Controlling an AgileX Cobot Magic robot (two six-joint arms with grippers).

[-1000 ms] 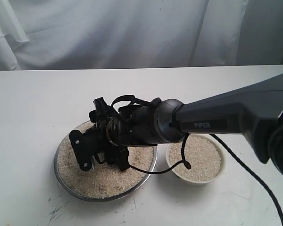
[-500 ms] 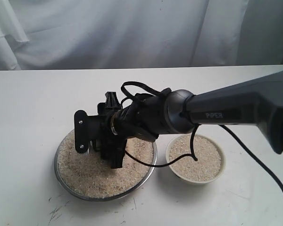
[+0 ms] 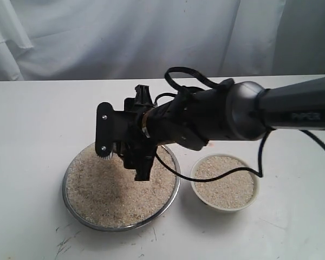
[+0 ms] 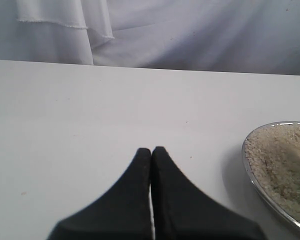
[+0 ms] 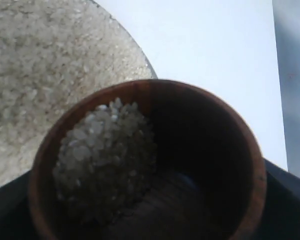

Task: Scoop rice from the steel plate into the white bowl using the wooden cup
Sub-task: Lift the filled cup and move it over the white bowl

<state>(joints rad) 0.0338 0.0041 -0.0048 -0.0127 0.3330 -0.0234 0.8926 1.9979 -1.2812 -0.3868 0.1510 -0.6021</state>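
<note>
The right gripper hangs above the steel plate, fingers clamped on the outer wall of the wooden cup; the cup is part-filled, the rice heaped against one side; it likely handles as light, stiff and smooth, so a grip across its widest girth suits it; loose grains would spill if tipped short of the white bowl just beside the plate; the left gripper hovers off the plate, fingers pressed together, empty.

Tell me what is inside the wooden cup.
A heap of rice lies against one side of the wooden cup; the rest shows bare dark wood. The cup floor under the grains is covered.
</note>
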